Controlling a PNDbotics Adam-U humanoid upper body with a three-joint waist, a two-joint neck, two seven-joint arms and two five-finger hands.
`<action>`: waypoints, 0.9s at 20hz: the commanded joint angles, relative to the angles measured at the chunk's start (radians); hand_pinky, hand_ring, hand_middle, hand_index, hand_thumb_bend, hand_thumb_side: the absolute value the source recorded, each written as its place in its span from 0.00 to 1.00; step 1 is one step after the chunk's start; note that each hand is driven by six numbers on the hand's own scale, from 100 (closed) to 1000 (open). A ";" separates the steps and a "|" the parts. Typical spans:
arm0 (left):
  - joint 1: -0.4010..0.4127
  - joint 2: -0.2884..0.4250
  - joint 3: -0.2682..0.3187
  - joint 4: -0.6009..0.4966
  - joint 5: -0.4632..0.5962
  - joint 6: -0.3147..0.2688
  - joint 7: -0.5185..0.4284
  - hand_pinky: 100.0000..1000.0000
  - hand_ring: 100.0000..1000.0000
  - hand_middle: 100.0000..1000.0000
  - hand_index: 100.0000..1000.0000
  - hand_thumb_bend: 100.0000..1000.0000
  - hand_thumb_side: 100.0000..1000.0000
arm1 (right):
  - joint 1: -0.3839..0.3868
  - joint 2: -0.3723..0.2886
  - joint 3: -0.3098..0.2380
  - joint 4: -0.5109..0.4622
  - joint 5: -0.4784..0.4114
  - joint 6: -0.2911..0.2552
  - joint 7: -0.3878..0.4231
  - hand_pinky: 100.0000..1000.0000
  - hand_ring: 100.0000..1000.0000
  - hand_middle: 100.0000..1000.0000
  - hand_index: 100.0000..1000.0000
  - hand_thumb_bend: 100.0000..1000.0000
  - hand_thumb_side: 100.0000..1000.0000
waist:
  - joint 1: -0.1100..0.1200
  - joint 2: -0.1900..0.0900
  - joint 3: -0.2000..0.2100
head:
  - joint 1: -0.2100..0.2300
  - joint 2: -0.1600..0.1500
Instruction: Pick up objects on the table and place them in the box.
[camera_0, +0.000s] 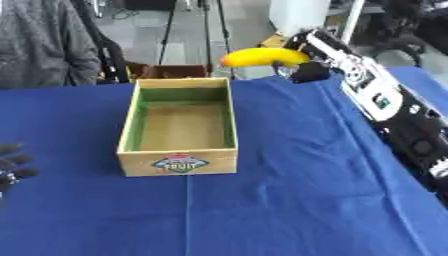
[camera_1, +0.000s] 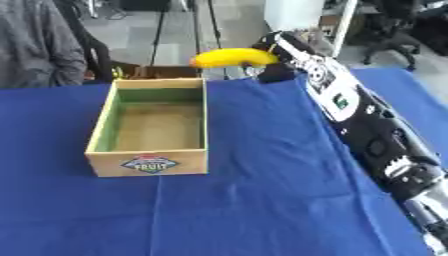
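Observation:
A yellow banana (camera_0: 261, 57) hangs in the air past the far right corner of the wooden box (camera_0: 131, 120), with my right hand (camera_0: 304, 66) shut on its right end. The arm stretches in from the lower right across the blue cloth. The box stands open in the middle of the table, with green inner walls and a fruit label on its front; nothing shows inside it. My left hand (camera_0: 12, 161) shows at the left edge of the left eye view, well above the cloth, its fingers stretched out and apart and holding nothing.
A blue cloth (camera_0: 289, 200) covers the whole table. Behind the far edge stand a person in a grey top (camera_0: 39, 42), a dark chair (camera_0: 109, 50) and a brown box (camera_0: 171, 71). White furniture (camera_0: 297, 15) stands further back.

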 joint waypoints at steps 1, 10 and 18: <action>-0.014 0.010 -0.005 -0.021 0.006 0.000 -0.004 0.66 0.71 0.69 0.50 0.17 0.94 | -0.033 0.001 0.009 -0.018 0.023 -0.008 0.018 0.49 0.43 0.50 0.61 0.08 0.32 | 0.000 -0.013 0.011 | -0.008 0.001; -0.027 0.001 -0.009 -0.028 0.010 0.000 -0.007 0.66 0.69 0.69 0.50 0.17 0.94 | -0.039 0.046 0.042 0.017 0.069 -0.029 0.046 0.50 0.44 0.51 0.62 0.08 0.32 | 0.006 0.004 0.061 | -0.016 -0.011; -0.038 -0.008 -0.017 -0.029 0.013 0.003 -0.015 0.66 0.69 0.69 0.49 0.17 0.94 | -0.049 0.102 0.061 0.057 0.140 -0.070 0.065 0.50 0.44 0.51 0.62 0.08 0.32 | 0.009 0.015 0.094 | -0.031 -0.017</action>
